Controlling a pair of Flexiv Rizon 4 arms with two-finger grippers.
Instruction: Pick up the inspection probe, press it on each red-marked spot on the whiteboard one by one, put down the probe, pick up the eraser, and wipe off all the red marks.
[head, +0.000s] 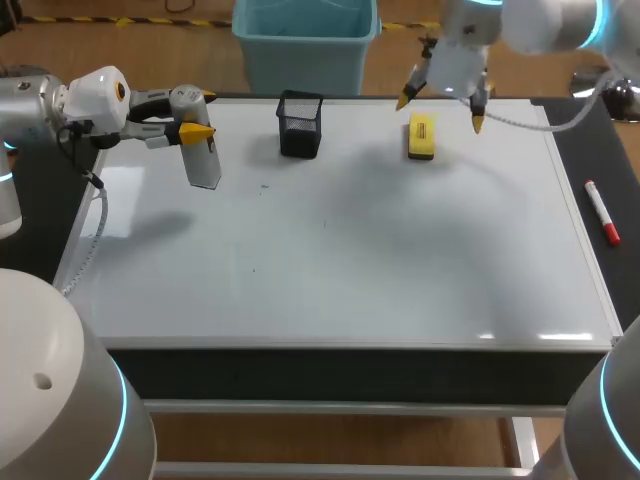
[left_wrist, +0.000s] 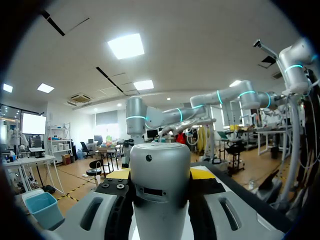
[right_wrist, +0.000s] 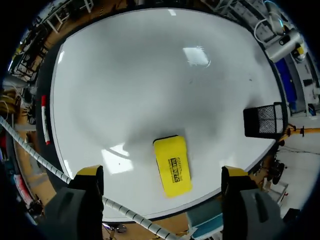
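Closest to any lens is the silver-grey cylindrical inspection probe (left_wrist: 160, 175). It fills the left wrist view between the finger bodies of the left pincer (head: 192, 118), which is clamped on it from two sides. From above, the probe hangs tilted in that grip, clear of the glossy white whiteboard (head: 350, 250), with its shadow on the board below.

Beyond the left pincer, towards the right one, stands a black wire-mesh pen cup (head: 300, 125). Nothing pokes above its rim, and its inside is too dark to tell more.

Next along, the yellow rectangular eraser (head: 422, 136) lies flat on the board, directly under the right pincer (head: 440, 112). Its yellow-tipped fingers are spread wide, one to each side of the eraser, touching nothing. Well out past the right pincer, a red-and-white marker pen (head: 602, 212) lies on the dark strip beside the board.

No red marks can be made out on the board. By my reading, the probe is not yet set down, and the right pincer is drawing away from the eraser. Next, the left pincer should lower and release the probe. The right should move on up and away, leaving the eraser on the board.
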